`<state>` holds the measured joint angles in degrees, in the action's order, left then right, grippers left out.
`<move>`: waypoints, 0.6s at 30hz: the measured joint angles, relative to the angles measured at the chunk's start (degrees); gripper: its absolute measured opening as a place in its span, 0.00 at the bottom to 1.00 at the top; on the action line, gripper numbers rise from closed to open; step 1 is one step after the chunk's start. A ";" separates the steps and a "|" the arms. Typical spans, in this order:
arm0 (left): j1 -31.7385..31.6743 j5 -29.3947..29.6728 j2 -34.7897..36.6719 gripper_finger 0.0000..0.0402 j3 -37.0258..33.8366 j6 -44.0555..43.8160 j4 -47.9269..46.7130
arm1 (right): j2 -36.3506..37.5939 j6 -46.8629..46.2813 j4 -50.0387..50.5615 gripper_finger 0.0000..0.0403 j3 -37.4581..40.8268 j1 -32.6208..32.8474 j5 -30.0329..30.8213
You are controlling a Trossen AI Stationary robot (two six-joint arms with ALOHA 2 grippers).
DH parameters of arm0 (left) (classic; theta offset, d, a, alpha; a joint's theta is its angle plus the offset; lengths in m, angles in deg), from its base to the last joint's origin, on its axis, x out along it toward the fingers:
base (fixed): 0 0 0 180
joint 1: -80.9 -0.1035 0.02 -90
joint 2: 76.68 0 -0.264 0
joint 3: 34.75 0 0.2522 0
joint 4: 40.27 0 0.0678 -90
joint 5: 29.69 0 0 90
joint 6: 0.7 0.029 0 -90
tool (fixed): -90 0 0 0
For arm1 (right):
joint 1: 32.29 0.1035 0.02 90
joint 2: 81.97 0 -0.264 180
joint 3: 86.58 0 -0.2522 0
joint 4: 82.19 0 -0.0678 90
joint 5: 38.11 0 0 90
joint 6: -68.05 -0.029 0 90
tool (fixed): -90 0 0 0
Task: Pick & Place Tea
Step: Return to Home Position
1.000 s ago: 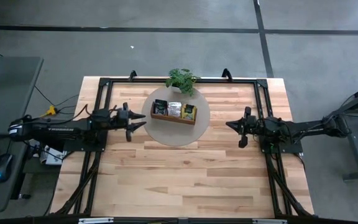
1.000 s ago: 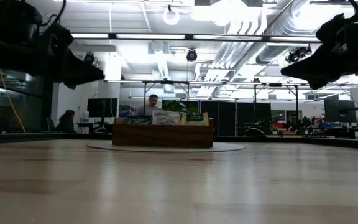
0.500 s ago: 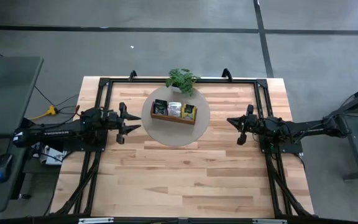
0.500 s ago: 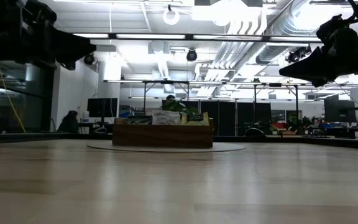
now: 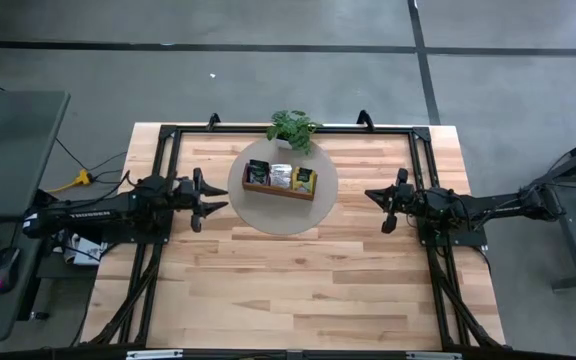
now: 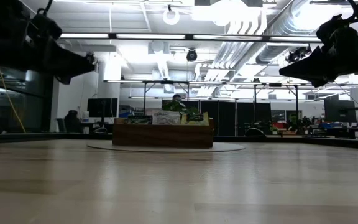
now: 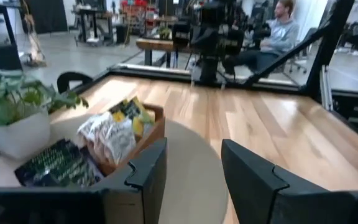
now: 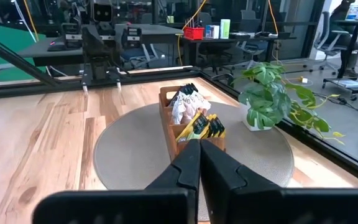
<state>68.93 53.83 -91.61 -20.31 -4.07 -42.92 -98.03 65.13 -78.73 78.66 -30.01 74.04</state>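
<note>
Filling all three compartments of the wooden tray on the round mat at the back middle of the counter, the tea looks fully sorted, with no sachet loose on the wood, so I judge only parking the arms remains. The left gripper hangs just off the mat's left edge, fingers spread and empty. The right gripper hangs well right of the tray, fingers pressed together on nothing.
</note>
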 joint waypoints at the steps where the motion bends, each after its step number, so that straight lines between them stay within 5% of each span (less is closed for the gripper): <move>1: 0.00 0.01 0.02 0.37 0.00 0.08 -0.81 | 0.00 0.00 -0.01 0.02 0.00 0.00 -0.01; 18: 0.00 0.02 -0.01 0.37 0.00 0.08 -8.42 | 0.00 -0.02 0.02 0.02 0.00 0.00 -0.02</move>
<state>68.93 53.86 -91.62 -20.31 -3.99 -51.34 -98.03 65.11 -78.71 78.66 -30.01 74.02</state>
